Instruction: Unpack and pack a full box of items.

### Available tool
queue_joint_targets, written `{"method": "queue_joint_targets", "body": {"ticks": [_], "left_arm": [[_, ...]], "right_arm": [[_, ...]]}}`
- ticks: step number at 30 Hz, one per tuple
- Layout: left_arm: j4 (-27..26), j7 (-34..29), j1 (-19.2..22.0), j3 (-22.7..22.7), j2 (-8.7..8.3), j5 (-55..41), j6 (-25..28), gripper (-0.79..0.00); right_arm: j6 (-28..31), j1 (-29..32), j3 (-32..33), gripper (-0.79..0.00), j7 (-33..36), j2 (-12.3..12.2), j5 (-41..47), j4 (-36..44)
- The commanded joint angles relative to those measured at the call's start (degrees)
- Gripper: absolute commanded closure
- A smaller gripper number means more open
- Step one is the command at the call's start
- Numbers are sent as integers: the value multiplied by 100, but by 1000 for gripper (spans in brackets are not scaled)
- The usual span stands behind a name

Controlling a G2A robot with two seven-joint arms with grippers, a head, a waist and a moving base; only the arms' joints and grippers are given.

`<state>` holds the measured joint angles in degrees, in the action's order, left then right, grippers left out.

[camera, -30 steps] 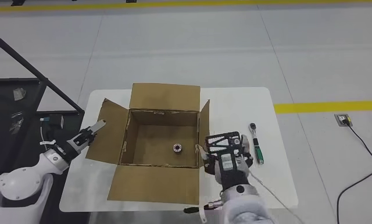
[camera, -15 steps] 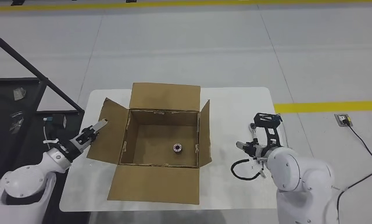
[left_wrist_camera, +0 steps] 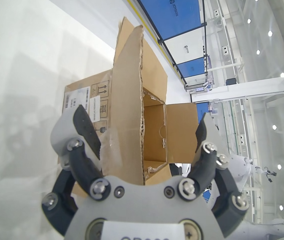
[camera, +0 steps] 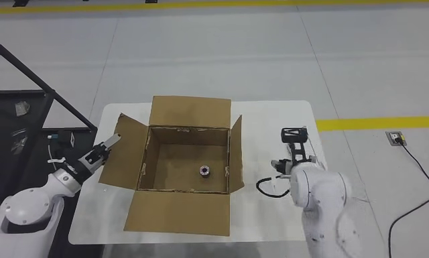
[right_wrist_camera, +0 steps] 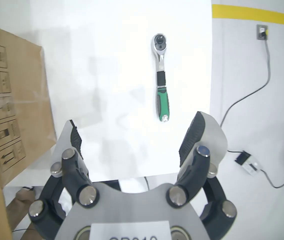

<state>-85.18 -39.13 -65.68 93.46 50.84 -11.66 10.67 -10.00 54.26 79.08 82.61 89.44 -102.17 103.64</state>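
Observation:
An open cardboard box (camera: pixel 190 112) stands mid-table with all flaps spread. On its floor lies one small round metal part (camera: pixel 204 169). My left gripper (camera: pixel 109 146) is at the box's left flap (left_wrist_camera: pixel 127 116); its jaws are open and the flap's edge stands between them, untouched. On the white table right of the box lies a ratchet wrench (right_wrist_camera: pixel 161 76) with a green handle. My right gripper (right_wrist_camera: pixel 134 133) hangs open just short of the handle end, holding nothing. From above, the right gripper (camera: pixel 291 163) and its arm cover the wrench.
The white table (camera: pixel 268 117) has bare room right of the box. The table's right edge runs close past the wrench, with a floor socket and cable (right_wrist_camera: pixel 261 32) beyond it. A black frame (camera: pixel 27 77) stands left of the table.
My right arm has swung from the box's front right corner out to the table's right side, above the wrench. The left gripper has barely shifted by the flap.

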Motion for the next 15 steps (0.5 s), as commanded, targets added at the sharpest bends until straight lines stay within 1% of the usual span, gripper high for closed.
{"method": "queue_joint_targets", "body": {"ticks": [1,3,4,7,11,12,14,15], "left_arm": [[18,-16,15,-6,2,-11,13,-785],[32,-30,27,-12,4,-22,24,-785],[40,-41,30,-15,5,-28,34,-785],[79,-47,38,-17,7,-22,45,-785],[99,-66,47,-15,9,-25,47,-785],[93,-64,51,-16,9,-7,53,-785],[78,-49,54,-17,11,13,48,-785],[68,-44,52,-18,11,16,42,-785]], "right_arm": [[166,-224,29,-785,102,-7,-129,-395],[526,-480,125,-785,151,-21,9,-817],[549,-585,233,-785,156,-29,77,-1028],[909,-855,556,-785,48,-72,358,-1681],[1270,-1203,1150,-785,-346,-155,992,-2698],[1331,-1285,1247,-767,-453,-178,1042,-2971],[1494,-1423,1388,-622,-724,-214,1231,-3422],[1528,-1476,1413,-496,-831,-228,1255,-3599]]}}
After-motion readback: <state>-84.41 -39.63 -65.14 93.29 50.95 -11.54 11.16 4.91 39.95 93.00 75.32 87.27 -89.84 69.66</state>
